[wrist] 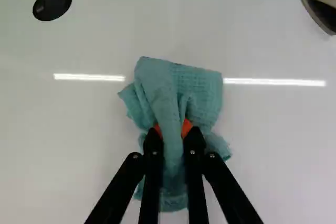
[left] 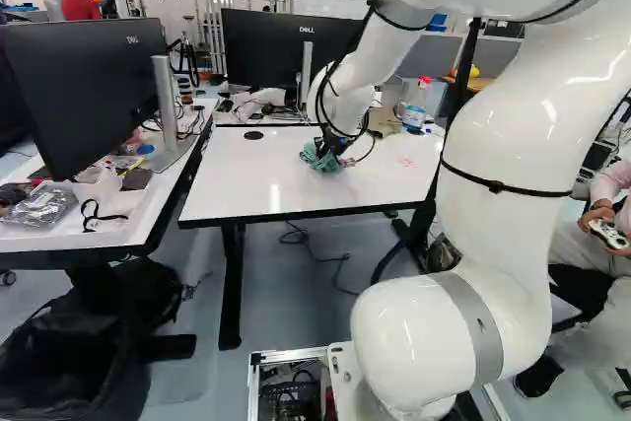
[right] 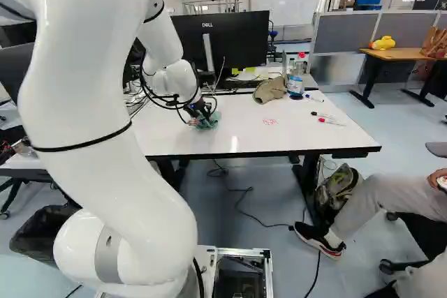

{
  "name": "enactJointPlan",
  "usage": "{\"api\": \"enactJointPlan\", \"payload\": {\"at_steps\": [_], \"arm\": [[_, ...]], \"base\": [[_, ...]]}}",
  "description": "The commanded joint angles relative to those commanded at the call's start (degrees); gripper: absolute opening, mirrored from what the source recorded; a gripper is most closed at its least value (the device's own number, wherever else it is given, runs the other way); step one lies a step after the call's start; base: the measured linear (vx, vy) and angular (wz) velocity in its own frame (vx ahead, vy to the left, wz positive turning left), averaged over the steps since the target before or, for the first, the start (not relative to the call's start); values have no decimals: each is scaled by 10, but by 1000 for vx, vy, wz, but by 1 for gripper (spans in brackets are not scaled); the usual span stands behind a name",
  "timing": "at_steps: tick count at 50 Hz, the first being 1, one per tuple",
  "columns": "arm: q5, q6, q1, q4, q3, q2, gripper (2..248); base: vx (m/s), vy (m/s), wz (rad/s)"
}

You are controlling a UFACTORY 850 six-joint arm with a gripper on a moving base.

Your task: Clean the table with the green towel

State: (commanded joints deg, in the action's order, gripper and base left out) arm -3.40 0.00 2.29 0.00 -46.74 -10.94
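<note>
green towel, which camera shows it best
The wrist view: the green towel shows large, its folds and weave clear, pinched in the gripper. Both base views show it as a small crumpled patch on the table, under the gripper.

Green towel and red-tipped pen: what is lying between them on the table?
Red marks on the white table, seen in the right base view.

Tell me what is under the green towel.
Under the green towel is the white table, whose surface shows all around it. The cloth bunched in the gripper hides the patch beneath, so any mark there cannot be seen.
</note>
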Motion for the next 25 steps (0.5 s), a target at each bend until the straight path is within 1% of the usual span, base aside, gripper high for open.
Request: {"api": "enactJointPlan", "payload": {"at_steps": [16,25], "arm": [[0,0,-32,0,3,3,50],[0,0,-49,0,13,11,50]], "base": [[0,0,0],[0,0,0]]}}
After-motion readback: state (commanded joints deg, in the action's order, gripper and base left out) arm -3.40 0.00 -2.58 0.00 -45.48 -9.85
